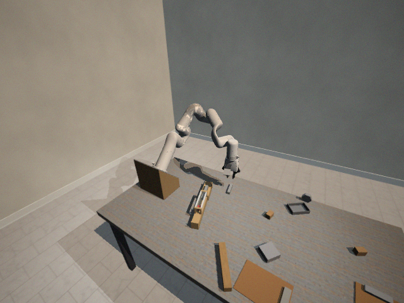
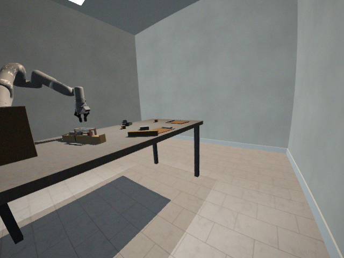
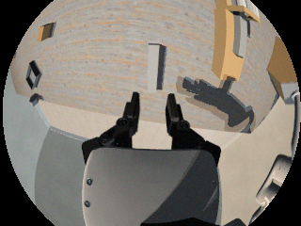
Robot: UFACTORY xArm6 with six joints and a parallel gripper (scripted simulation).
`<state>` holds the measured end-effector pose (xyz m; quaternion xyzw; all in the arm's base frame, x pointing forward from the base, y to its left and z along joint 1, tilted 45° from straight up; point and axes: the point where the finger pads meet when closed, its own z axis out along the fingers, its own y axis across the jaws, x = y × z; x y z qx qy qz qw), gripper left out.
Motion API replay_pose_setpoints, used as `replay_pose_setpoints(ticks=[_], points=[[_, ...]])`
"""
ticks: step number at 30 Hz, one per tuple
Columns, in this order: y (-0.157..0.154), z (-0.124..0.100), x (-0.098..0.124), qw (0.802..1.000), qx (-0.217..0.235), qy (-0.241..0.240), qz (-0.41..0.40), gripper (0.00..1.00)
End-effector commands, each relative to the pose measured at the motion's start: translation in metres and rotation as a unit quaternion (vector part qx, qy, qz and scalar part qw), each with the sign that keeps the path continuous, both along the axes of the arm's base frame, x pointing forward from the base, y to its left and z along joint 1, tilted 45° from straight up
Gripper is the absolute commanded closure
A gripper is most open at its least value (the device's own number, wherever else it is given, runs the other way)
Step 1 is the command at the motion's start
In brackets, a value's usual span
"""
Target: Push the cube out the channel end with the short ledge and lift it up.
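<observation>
The wooden channel [image 1: 200, 204] lies on the table with clear side walls; it also shows in the exterior view [image 2: 84, 136] and at the upper right of the wrist view [image 3: 229, 32]. A small red cube [image 1: 197, 207] sits inside it, also seen in the exterior view [image 2: 89, 133]. A short grey stick [image 1: 229, 188] lies flat on the table to the right of the channel's far end, and in the wrist view [image 3: 154, 66] it lies just ahead of my fingers. My gripper [image 1: 231, 176] [image 3: 152, 101] hangs above and just behind the stick, fingers partly apart and empty.
A brown box [image 1: 156, 177] stands by the arm's base. Further along the table are a small orange cube [image 1: 269, 214], a grey tray [image 1: 297, 207], a grey slab [image 1: 269, 251], a wooden plank [image 1: 225, 266], a brown panel [image 1: 262, 280] and another orange cube [image 1: 360, 250].
</observation>
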<state>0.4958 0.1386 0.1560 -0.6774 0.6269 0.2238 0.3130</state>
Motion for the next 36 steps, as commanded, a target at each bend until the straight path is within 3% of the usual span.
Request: replay_pose_setpoints(ticks=[1,19,28,36], points=[[0.000,0.002,0.001,1.000,0.000,-0.002,-0.001,0.62],[0.002,-0.001,0.002,1.000,0.000,-0.002,0.000,0.62],[0.040,-0.039,0.007,1.000,0.000,-0.002,0.000,0.62],[0.061,-0.059,0.011,1.000,0.000,-0.002,0.000,0.62]])
